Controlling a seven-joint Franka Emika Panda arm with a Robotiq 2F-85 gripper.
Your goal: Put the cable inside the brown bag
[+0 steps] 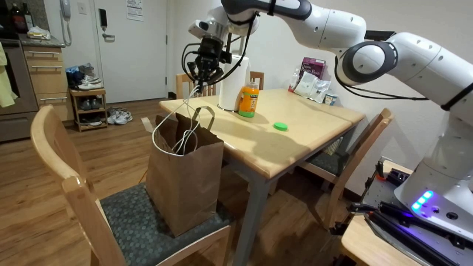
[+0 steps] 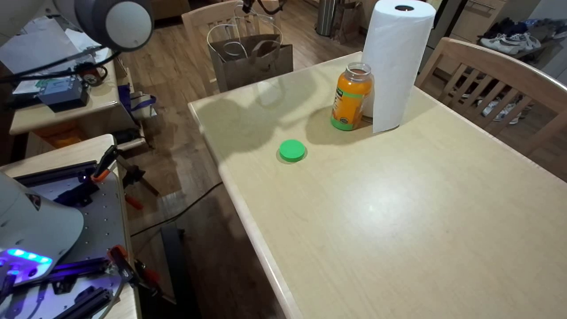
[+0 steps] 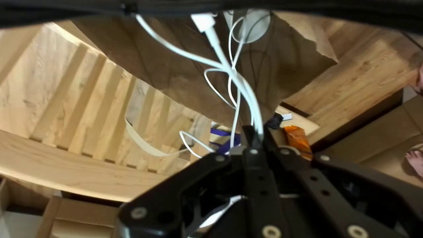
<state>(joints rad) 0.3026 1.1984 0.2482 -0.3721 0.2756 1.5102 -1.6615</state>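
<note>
In the frame's upper middle, the pincer (image 1: 200,87) is closed on the cable (image 3: 243,87), which hangs partly into the brown bag (image 1: 186,186). Part seems outside; released now, its weight could pull the rest out.

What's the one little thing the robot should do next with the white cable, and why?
I'd probably lower the hand a little toward the opening of the brown bag before letting go. It's shut on the cable above the bag, and loops dangle at its mouth, so letting go from up there might leave some outside.
</note>
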